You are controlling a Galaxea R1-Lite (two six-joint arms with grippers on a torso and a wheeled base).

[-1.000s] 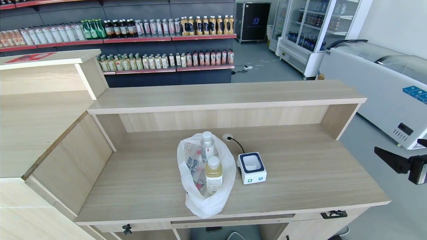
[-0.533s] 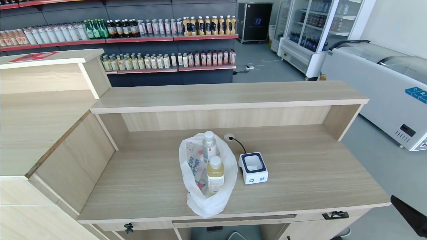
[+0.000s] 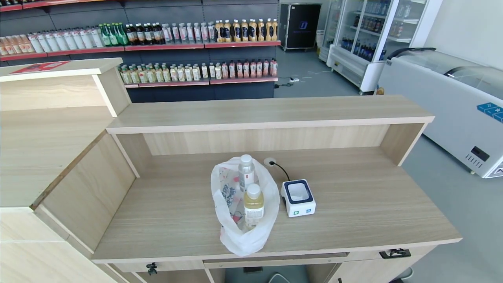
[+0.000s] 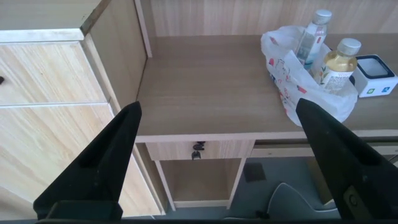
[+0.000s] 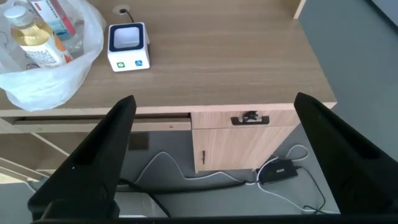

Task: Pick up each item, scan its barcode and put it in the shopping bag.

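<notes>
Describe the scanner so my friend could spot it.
On the wooden counter sits a white bag with two bottles. The scanner stands just right of it: a small white cube with a dark-rimmed window on top, cable behind.

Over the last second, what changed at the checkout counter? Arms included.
The right gripper dropped down the right edge of the head view, from beside the counter toward the lower corner. It now hangs open before the counter's front edge. Nothing was grasped or released. The head camera shifted slightly early on. The shopping bag, the yellow drink bottle and clear bottle inside it, and the scanner stayed put.
</notes>
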